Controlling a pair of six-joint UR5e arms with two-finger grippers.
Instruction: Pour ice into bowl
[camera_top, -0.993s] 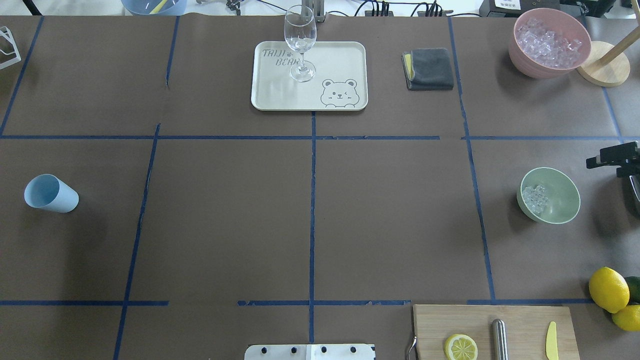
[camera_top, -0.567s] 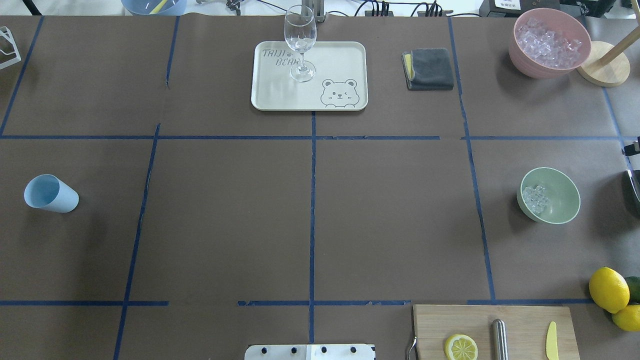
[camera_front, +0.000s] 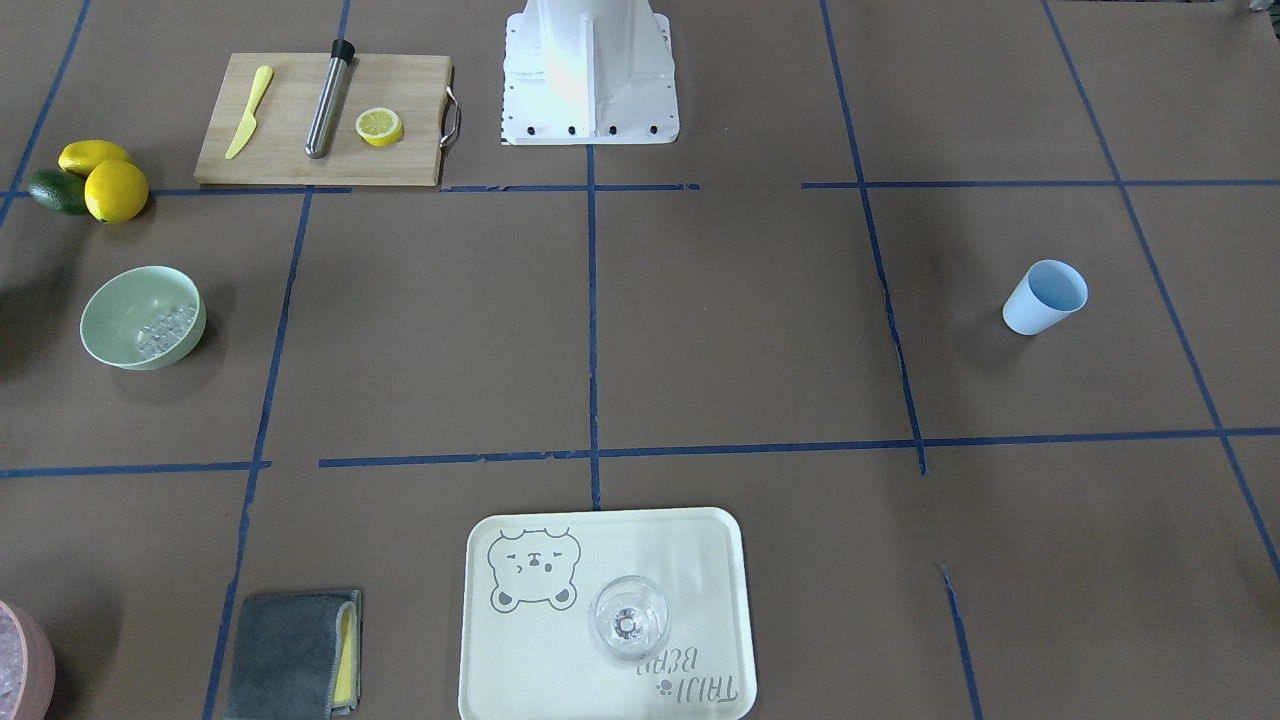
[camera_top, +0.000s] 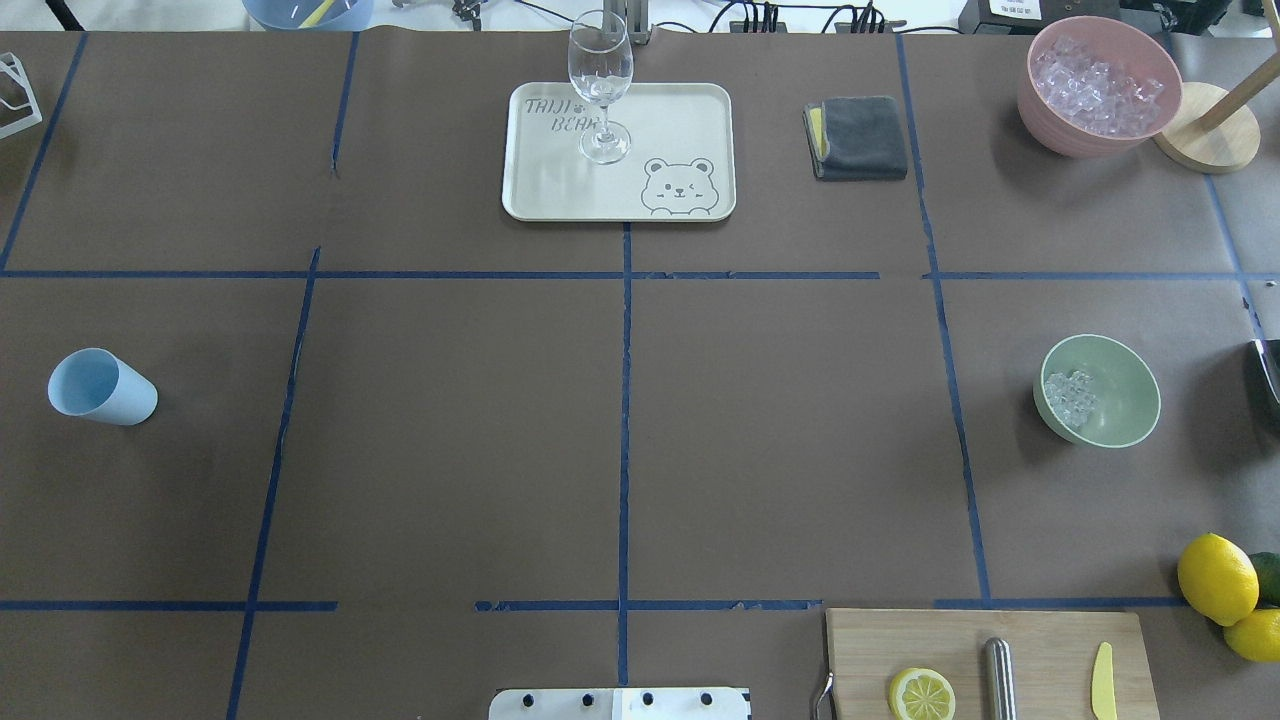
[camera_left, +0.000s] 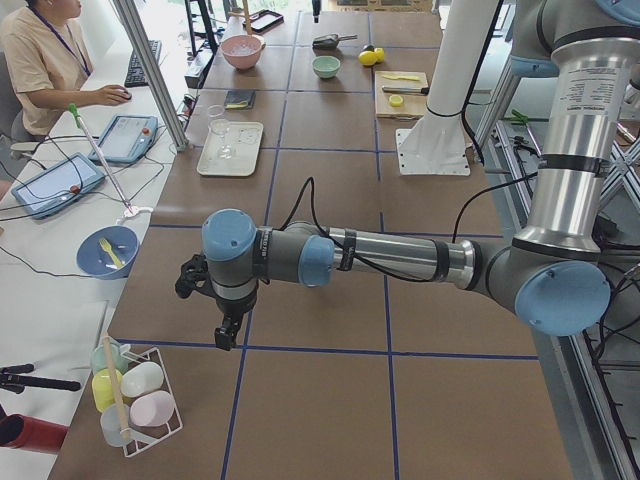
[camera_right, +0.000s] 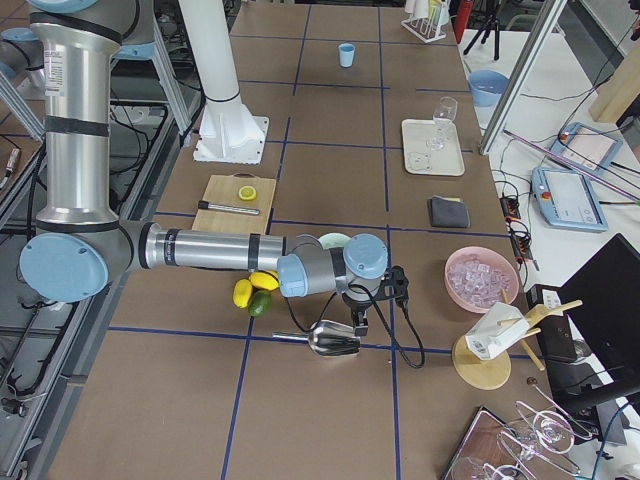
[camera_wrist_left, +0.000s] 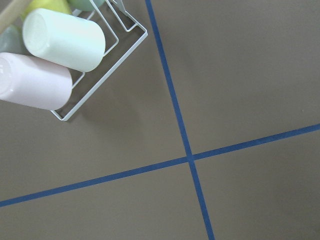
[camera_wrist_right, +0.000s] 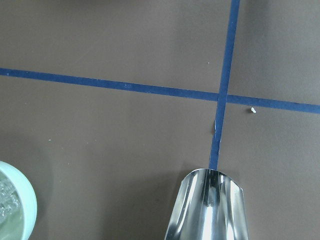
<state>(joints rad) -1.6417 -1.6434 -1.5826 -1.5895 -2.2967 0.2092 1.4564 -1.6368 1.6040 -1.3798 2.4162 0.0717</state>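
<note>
Gone from overhead's right edge: right gripper (camera_right: 358, 322), a dark shape there a second ago, barely a sliver soon after, now out of that view. Hangs just above scoop (camera_right: 335, 341) in the right side view, scoop lying on table (camera_top: 780, 450) to the right of bowl (camera_top: 1125, 405). Not pinching anything, but cannot tell whether spread or pressed together: seen only from the side, with no fingers in the wrist view, just scoop's shiny mouth, seemingly empty. Same for left gripper (camera_left: 222, 335): poised over bare table, well apart from the task, empty, whether spread or pressed together not readable.

Ice (camera_top: 1070, 398) heaped inside bowl, against its wall on the overhead's left; bowl upright, well apart from tub (camera_top: 1045, 125). Looks done as a pour, judging by that.

Probably light, hard, slick and loose, so apt to skate and scatter; no use pinching cube by cube. Best moved in scoop, gripped at handle (camera_right: 283, 336), or by shifting bowl. Likely light plastic, stiff, prone to skid or tip: take at rim, on the side away from ice.
</note>
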